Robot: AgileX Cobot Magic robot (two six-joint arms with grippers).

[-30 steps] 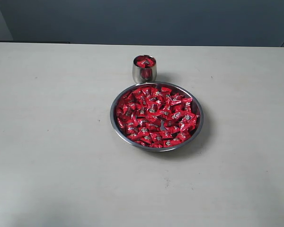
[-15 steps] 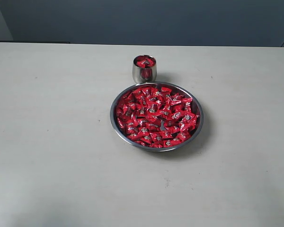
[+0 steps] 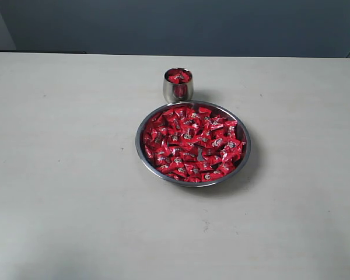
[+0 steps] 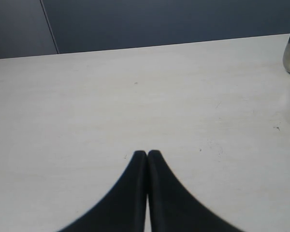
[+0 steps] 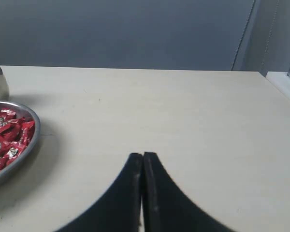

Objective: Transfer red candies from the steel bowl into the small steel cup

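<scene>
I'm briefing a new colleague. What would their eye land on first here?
The heap of glossy red-wrapped candies filling the wide, shallow steel bowl in the middle of the pale table stands out first. Just behind the bowl stands a small shiny steel cup, also holding red candies. The black left gripper and right gripper are both shut, empty, clear of the bowl.

Small steel cup (image 3: 178, 86) stands just behind the steel bowl (image 3: 144, 162).
</scene>
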